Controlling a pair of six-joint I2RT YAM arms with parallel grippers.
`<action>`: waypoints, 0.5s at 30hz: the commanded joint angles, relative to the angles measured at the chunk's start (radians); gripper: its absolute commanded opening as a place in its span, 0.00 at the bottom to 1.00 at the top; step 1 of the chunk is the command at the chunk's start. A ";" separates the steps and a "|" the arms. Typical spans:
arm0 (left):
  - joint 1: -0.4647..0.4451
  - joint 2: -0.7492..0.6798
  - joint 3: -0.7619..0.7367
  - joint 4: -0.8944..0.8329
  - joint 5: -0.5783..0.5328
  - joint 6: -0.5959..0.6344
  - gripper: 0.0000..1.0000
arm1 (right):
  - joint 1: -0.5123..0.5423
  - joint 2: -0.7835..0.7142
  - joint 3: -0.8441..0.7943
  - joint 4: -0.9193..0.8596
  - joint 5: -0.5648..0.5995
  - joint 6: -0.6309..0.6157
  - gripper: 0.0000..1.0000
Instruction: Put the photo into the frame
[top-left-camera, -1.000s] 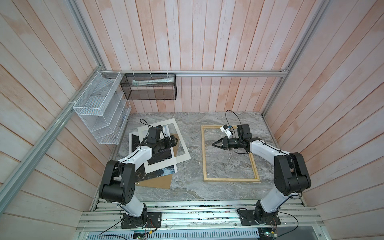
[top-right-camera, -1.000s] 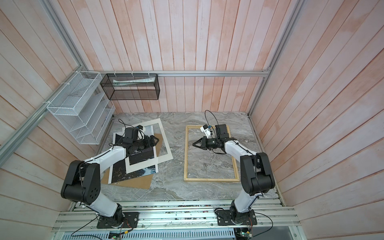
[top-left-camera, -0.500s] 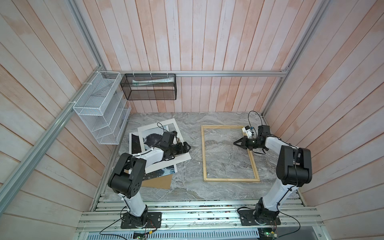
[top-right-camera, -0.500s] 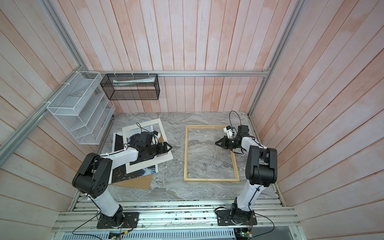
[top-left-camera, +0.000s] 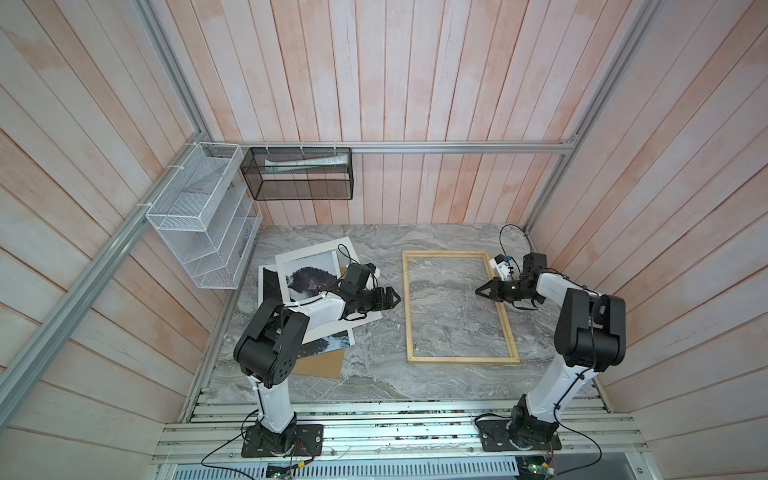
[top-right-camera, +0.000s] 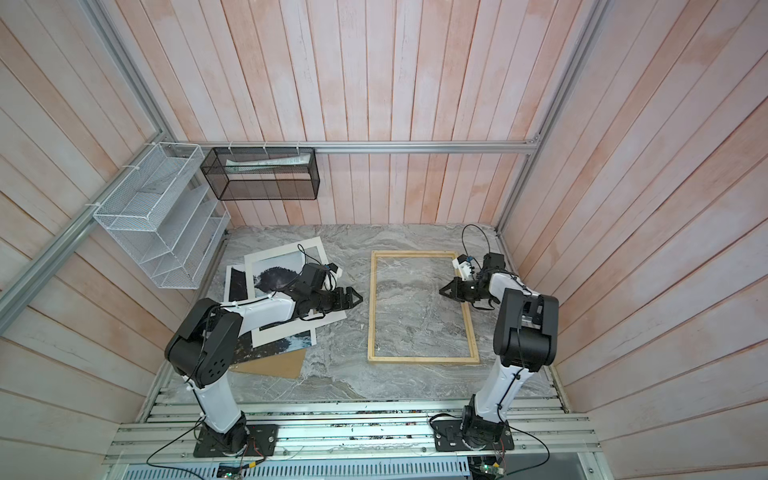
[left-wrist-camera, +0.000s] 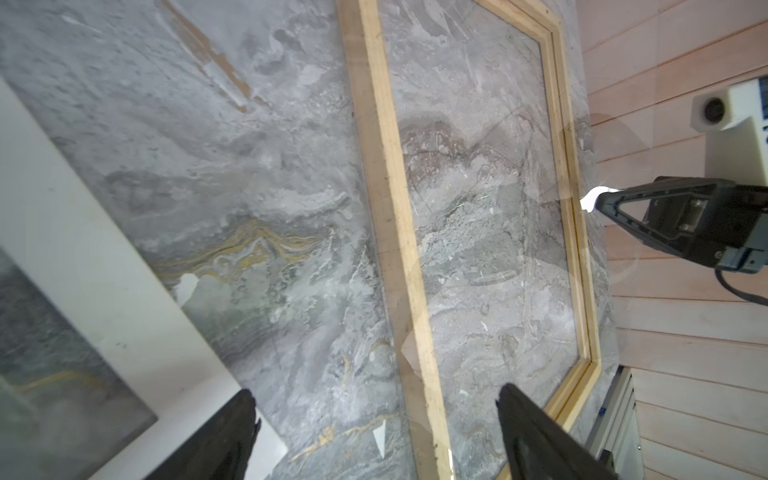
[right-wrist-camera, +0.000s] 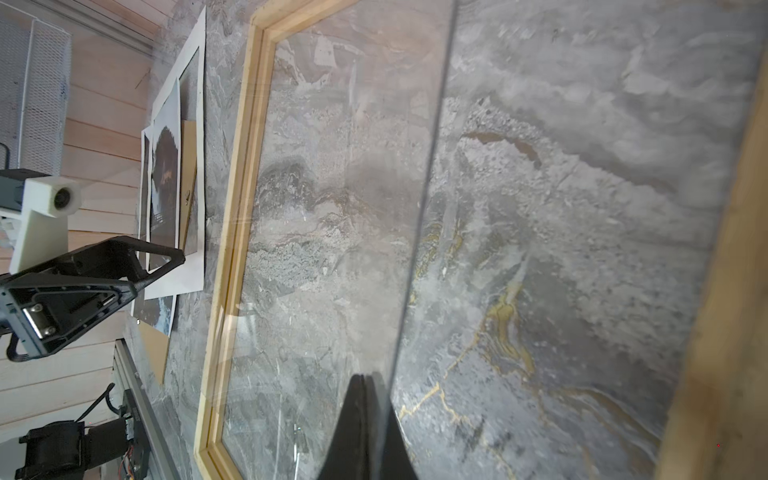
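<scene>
Left gripper (top-left-camera: 395, 296) has slid off the white mat (top-left-camera: 311, 252) toward the frame (top-left-camera: 457, 359), jaws wide, empty; right gripper (top-left-camera: 478, 291), clenched, is back inside the frame's right rail. Photo (top-left-camera: 309, 276) lies behind the left gripper, under that mat, lengthwise like the frame; left arm nearer.

The left arm (top-left-camera: 322, 311), lower left, and right arm (top-left-camera: 559, 384), lower right, have white links, boxy black joints (top-left-camera: 590, 328) and black base plates (top-left-camera: 307, 441). Thin black cables (left-wrist-camera: 723, 283) trail off them. The right gripper (left-wrist-camera: 599, 202) has black triangular fingers (left-wrist-camera: 648, 187), silver screws (left-wrist-camera: 698, 204) and a white camera mount (left-wrist-camera: 731, 112).
</scene>
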 joint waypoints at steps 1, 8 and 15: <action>-0.027 0.041 0.040 0.018 -0.004 -0.015 0.92 | -0.015 0.005 0.022 -0.030 0.025 -0.081 0.00; -0.066 0.118 0.095 0.016 -0.009 -0.021 0.89 | -0.021 0.029 0.028 -0.027 0.021 -0.077 0.00; -0.079 0.145 0.108 0.042 0.029 -0.021 0.82 | -0.021 0.033 0.032 0.001 0.029 -0.041 0.20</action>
